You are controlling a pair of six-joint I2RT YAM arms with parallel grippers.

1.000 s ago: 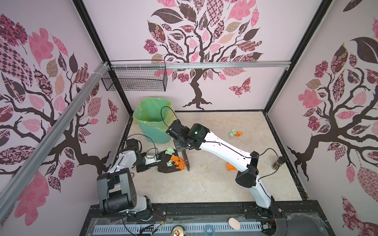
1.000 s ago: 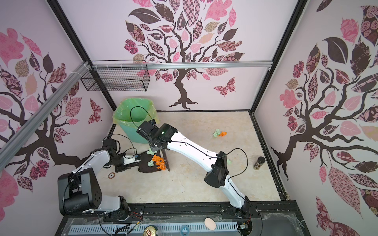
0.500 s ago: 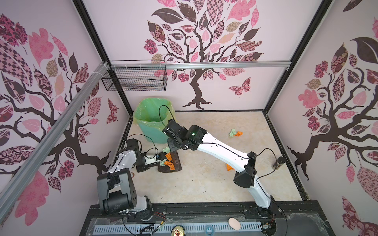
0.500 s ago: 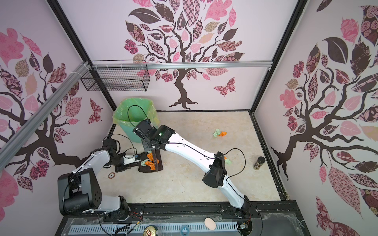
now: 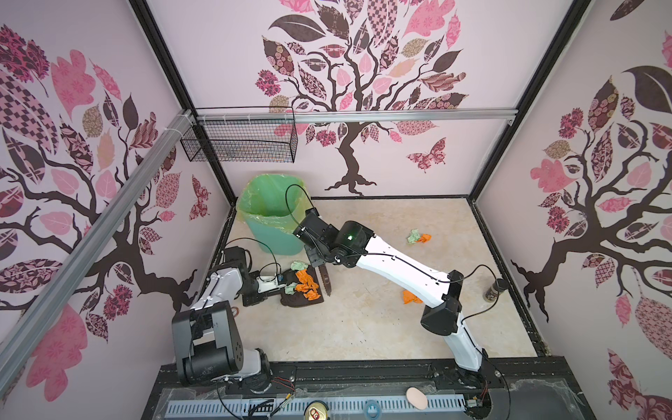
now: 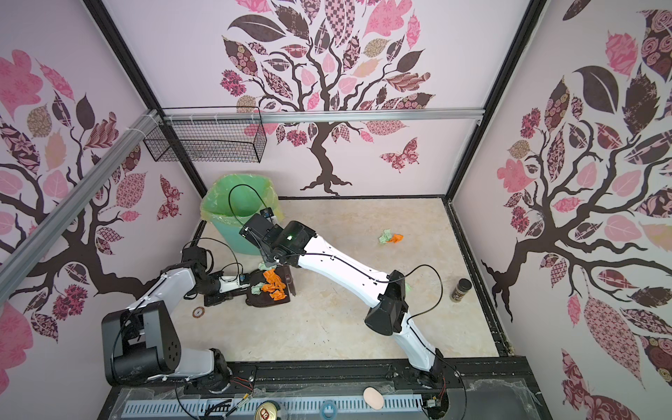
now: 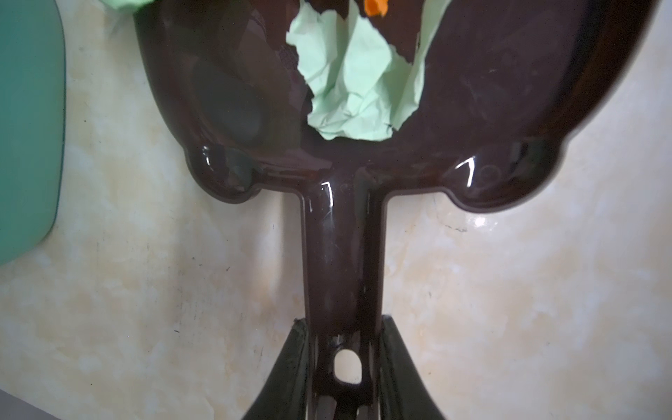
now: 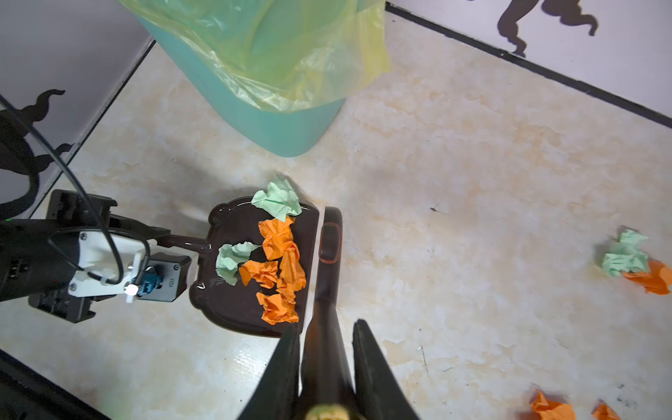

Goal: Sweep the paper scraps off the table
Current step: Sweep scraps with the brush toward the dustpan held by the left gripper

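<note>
The brush (image 8: 329, 240), held by the right gripper (image 8: 327, 347), is drawn back from over the dustpan (image 8: 232, 225) to just beside its open edge; the orange paper scraps (image 8: 282, 262) lie deeper inside now.

Paper scraps (image 8: 278, 238) are orange and green, the table (image 8: 472, 182) marbled beige.

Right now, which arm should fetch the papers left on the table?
The right, probably: the right fingers grip the brush, the left fingers steady the dustpan, and loose scraps lie on that side.
</note>
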